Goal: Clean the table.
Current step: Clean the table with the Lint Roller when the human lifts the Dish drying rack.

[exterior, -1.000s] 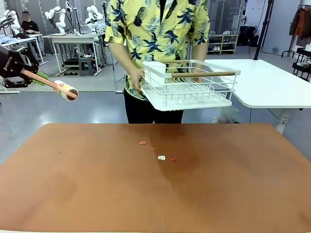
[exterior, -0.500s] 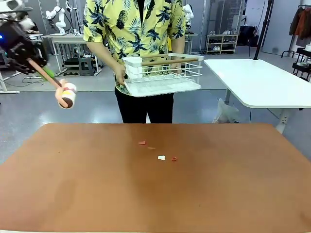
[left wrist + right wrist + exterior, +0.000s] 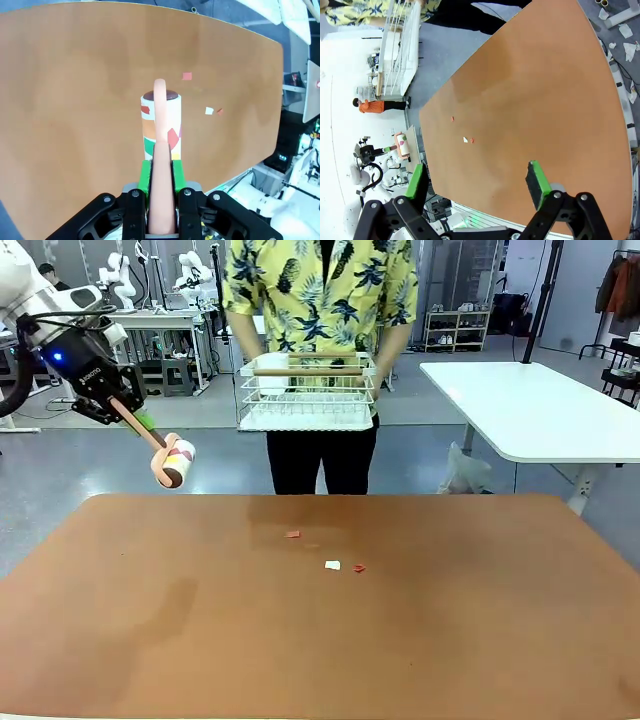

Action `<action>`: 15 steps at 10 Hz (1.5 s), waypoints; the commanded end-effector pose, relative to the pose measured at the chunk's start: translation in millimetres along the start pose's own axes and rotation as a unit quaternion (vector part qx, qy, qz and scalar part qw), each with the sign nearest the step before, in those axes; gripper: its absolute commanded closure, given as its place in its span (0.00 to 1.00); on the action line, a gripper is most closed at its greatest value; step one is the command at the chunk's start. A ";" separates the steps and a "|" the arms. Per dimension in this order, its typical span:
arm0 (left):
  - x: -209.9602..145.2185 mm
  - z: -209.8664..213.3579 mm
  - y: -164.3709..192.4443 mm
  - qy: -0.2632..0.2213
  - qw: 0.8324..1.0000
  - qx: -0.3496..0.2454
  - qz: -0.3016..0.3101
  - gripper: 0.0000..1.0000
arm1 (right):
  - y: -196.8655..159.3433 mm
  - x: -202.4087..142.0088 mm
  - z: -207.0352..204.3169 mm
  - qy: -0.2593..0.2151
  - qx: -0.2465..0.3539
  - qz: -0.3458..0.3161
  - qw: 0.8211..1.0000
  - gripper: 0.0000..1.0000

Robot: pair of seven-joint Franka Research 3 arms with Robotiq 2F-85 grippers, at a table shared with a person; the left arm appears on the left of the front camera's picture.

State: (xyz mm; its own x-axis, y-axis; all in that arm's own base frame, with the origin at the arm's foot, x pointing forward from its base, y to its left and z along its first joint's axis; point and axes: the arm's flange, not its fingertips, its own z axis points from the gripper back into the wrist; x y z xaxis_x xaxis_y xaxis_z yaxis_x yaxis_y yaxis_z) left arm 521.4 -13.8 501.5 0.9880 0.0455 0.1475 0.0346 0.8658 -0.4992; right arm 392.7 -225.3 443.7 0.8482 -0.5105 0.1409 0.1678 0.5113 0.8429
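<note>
Three paper scraps [image 3: 332, 565] lie on the one brown table [image 3: 480, 640]: two red, one white. I count one lint roller [image 3: 172, 462], one wire basket [image 3: 305, 400], one person [image 3: 320, 290], one white table [image 3: 540, 410].

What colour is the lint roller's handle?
Salmon pink; the handle shows best in the left wrist view.

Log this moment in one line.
left gripper: shut on lint roller | right gripper: open | table: scraps present | person: holding rack

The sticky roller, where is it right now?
In the front view the roller hangs at the left, near the table's far left corner, its handle clamped in the fingers of the left gripper.
</note>
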 end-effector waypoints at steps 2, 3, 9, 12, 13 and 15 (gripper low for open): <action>-5.7 8.3 -4.3 -0.004 1.000 0.009 -0.010 0.79 | 2.0 -0.7 1.8 -0.002 0.007 0.001 1.000 0.00; -0.7 1.8 -2.3 -0.001 1.000 0.002 -0.004 0.79 | 2.0 -0.7 1.8 -0.002 0.007 0.001 1.000 0.00; 12.5 -137.3 -16.3 0.012 0.997 -0.072 -0.033 0.79 | 2.0 -0.7 1.8 -0.002 0.007 0.001 1.000 0.00; 6.7 -181.4 -12.2 0.026 0.994 -0.104 0.002 0.79 | 2.0 -0.7 1.8 -0.002 0.007 0.001 1.000 0.00; 4.8 -191.1 -9.5 0.026 0.995 -0.096 0.004 0.79 | 2.0 -0.7 1.8 -0.002 0.007 0.001 1.000 0.00; -0.1 -212.0 0.1 0.025 0.996 -0.086 -0.022 0.79 | 2.0 -0.7 1.8 -0.002 0.007 0.001 1.000 0.00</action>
State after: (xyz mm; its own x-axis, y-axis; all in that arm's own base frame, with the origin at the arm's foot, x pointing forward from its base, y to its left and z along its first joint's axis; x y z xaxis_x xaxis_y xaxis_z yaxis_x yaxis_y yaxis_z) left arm 556.9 -119.6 330.5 0.9965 -0.0073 0.0830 0.0579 0.7773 -0.6265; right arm 392.8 -225.3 443.8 0.8482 -0.5106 0.1410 0.1678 0.5115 0.8428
